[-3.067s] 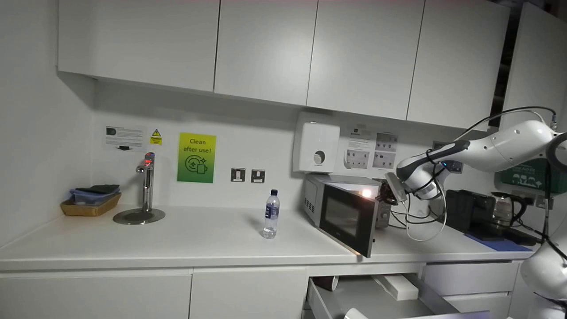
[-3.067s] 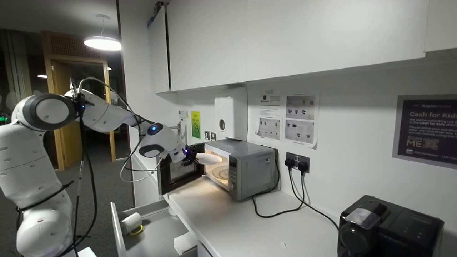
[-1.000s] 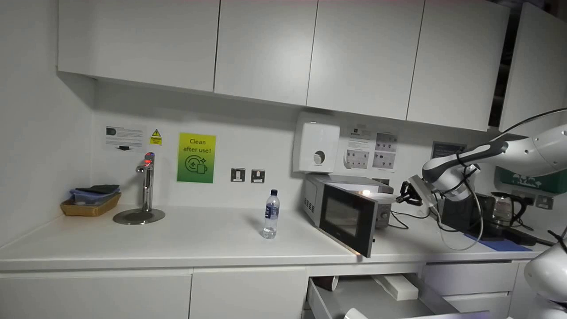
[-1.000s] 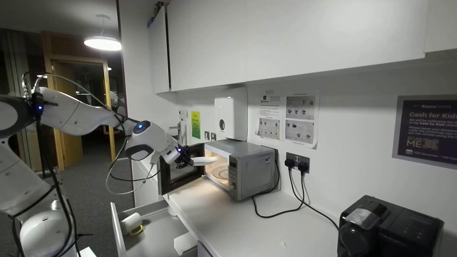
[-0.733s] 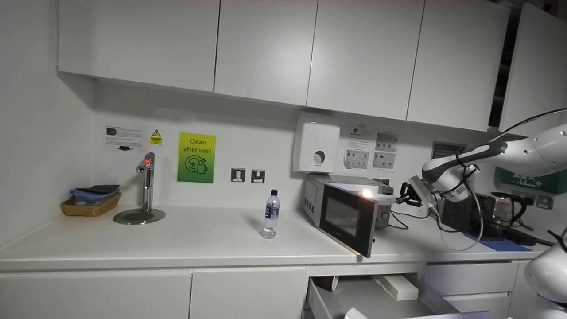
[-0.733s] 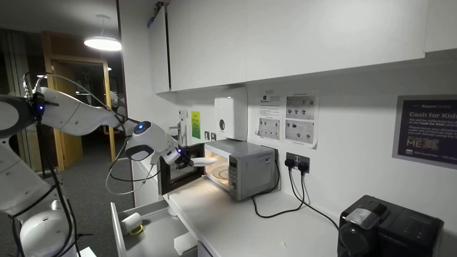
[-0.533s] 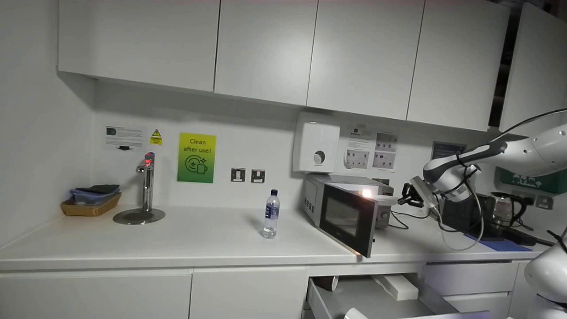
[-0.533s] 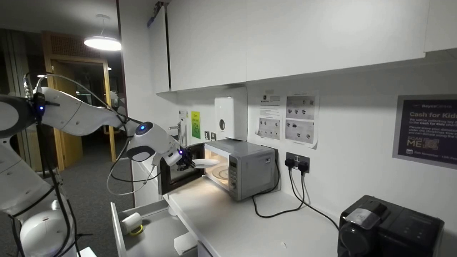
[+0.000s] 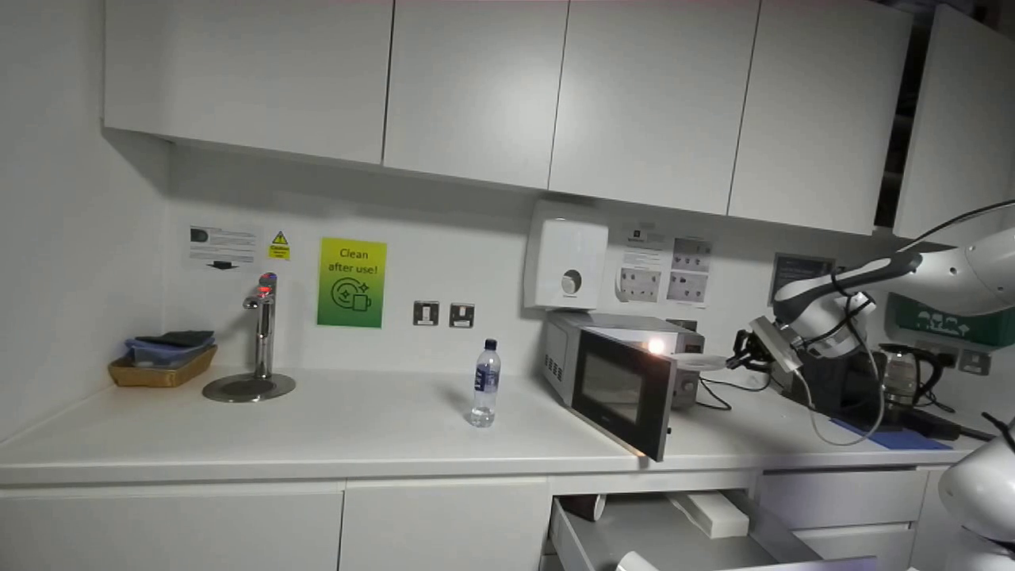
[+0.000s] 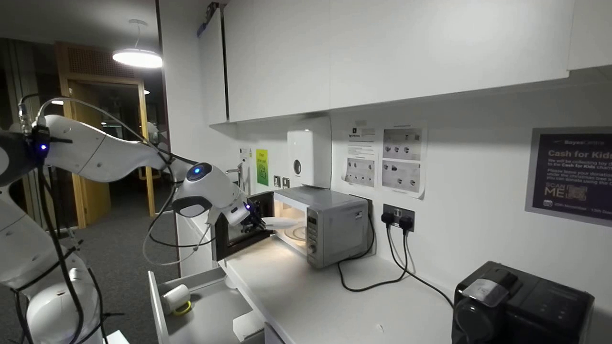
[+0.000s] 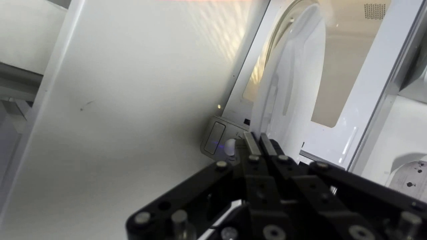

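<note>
A white plate (image 10: 282, 223) is pinched at its rim by my gripper (image 10: 261, 223), whose fingertips have only the plate's thin edge between them. In the wrist view the plate (image 11: 297, 90) reaches away from the nearly closed gripper (image 11: 256, 135) and stands before the lit cavity of the microwave (image 10: 339, 234). Its far rim overlaps the opening; I cannot tell whether it is inside. The microwave door (image 9: 622, 388) stands wide open and hides part of the plate (image 9: 702, 362) in an exterior view. Below the plate's level lies the glass turntable (image 10: 295, 233).
Under the counter (image 10: 306, 296), a drawer (image 10: 205, 310) is pulled out with a white mug (image 10: 176, 298) and a white box (image 9: 714, 515) in it. A water bottle (image 9: 485, 388) stands left of the microwave. Black cables (image 10: 368, 286) run to the coffee machine (image 10: 521, 306) side.
Since about three seconds ago the gripper has drawn back from behind the door, carrying the plate sideways. Over the last second the plate has come slightly further sideways. Door and drawer have not moved.
</note>
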Available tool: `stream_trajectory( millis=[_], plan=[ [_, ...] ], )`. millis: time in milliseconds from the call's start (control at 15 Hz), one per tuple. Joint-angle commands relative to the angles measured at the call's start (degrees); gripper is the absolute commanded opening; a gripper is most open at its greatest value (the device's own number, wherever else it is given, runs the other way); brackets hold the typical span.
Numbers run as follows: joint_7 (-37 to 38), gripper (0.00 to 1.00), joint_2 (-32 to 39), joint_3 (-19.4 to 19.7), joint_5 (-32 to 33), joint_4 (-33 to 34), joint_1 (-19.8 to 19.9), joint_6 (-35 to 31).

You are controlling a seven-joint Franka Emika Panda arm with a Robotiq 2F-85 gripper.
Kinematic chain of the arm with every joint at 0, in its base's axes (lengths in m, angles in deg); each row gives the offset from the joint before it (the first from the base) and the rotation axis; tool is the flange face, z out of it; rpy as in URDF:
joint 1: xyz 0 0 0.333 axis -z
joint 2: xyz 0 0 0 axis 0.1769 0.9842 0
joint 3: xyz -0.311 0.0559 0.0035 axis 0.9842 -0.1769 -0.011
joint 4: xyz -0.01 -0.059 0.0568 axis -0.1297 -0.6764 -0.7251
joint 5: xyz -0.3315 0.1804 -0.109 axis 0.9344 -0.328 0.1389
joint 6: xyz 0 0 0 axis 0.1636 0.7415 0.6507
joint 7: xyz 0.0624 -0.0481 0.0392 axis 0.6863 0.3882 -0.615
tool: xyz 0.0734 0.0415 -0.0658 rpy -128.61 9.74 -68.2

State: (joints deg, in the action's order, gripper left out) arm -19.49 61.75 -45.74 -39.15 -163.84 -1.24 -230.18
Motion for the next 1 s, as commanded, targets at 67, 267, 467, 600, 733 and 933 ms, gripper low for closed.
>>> stream_trajectory(
  millis=[67,267,467,600,733,933],
  plan=[
    [-3.2,0.01,-4.7,2.8,3.2,-1.9,0.2,3.0],
    [-4.6,0.01,-5.6,4.1,4.9,-2.1,0.2,3.3],
    [-6.7,0.01,-6.6,6.5,4.5,-2.1,-0.5,3.2],
    [-9.3,0.01,-7.4,8.6,3.0,-1.9,-1.3,3.3],
    [-11.1,0.01,-8.1,10.6,2.9,-1.8,-1.4,3.8],
    [-13.4,0.01,-9.4,13.5,3.3,-1.6,-1.4,5.9]
  ],
)
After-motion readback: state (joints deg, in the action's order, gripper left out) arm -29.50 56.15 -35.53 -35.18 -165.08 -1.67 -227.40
